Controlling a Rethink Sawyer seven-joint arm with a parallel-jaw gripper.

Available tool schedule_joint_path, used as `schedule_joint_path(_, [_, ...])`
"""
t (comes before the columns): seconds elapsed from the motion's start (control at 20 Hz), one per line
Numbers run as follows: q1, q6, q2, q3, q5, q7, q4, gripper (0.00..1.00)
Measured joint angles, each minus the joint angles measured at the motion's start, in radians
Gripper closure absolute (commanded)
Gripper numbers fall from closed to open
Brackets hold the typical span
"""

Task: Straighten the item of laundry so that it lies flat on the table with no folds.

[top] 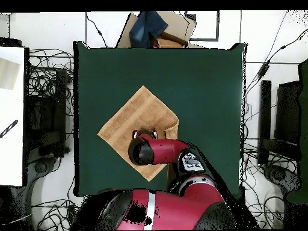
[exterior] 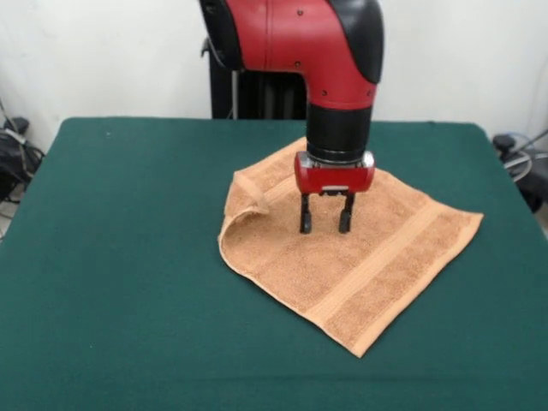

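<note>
Gripper (exterior: 324,224) hovering with jaws apart mid-towel (exterior: 360,265); corner at 9 o'clock folded over, probably needing pulling outward next.

Sawyer arm (exterior: 295,38) comes in from the top of the front view, red elbow link bent, black wrist pointing straight down. Gripper (exterior: 324,224) hangs vertical below the red wrist block, two black fingers (exterior: 305,214) parted with a clear gap, nothing between them.

Towel (exterior: 360,265): showing light orange-tan terry, plain woven band. Table (exterior: 128,257): showing dark green. Arm (exterior: 308,43): showing red and black.
</note>
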Motion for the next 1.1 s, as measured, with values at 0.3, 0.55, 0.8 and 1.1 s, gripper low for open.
schedule_joint_path(0.3, [-0.006, 0.003, -0.002, 0.001, 0.003, 0.0, 0.0, 0.0])
schedule_joint_path(0.55, [-0.009, 0.016, -0.006, 0.0, 0.009, 0.0, 0.0, 0.0])
schedule_joint_path(0.8, [-0.028, 0.03, -0.013, 0.0, 0.009, 0.0, 0.0, 0.0])
schedule_joint_path(1.1, [-0.074, 0.038, -0.024, -0.001, 0.009, 0.0, 0.0, 0.0])
